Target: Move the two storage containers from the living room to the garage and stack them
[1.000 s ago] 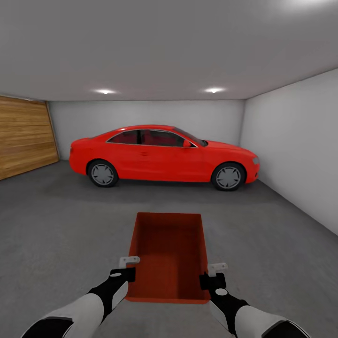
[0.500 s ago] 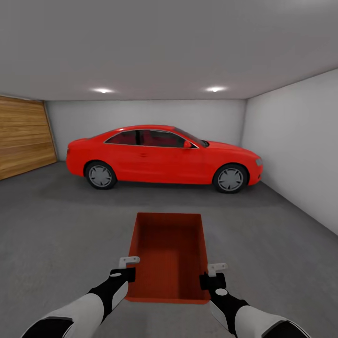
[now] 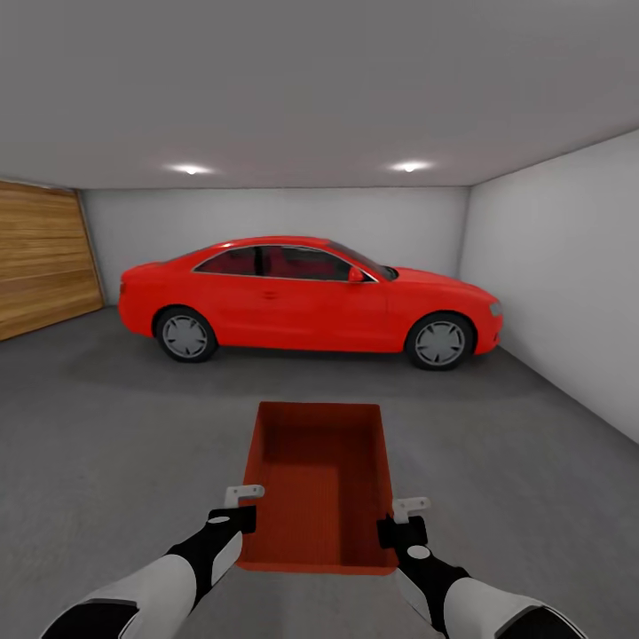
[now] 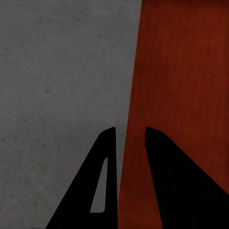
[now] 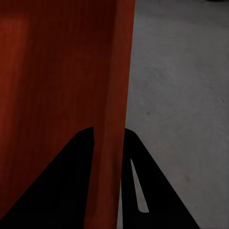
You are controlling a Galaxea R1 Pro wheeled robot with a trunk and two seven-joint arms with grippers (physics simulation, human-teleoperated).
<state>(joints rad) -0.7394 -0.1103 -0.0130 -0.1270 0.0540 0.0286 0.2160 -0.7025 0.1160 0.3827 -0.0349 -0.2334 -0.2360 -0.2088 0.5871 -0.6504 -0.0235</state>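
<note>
Two grippers carry one orange-red storage container (image 3: 321, 479) between them, held clear of the grey concrete garage floor (image 3: 106, 426). Its long axis runs straight ahead toward the red car (image 3: 306, 297) across the room. The left gripper (image 3: 241, 504) pinches the near end of the left wall, one finger inside and one outside; the right gripper (image 3: 404, 519) clamps the right wall likewise. Setting it down probably calls for lowering both arms evenly, since neither is nearer.
</note>
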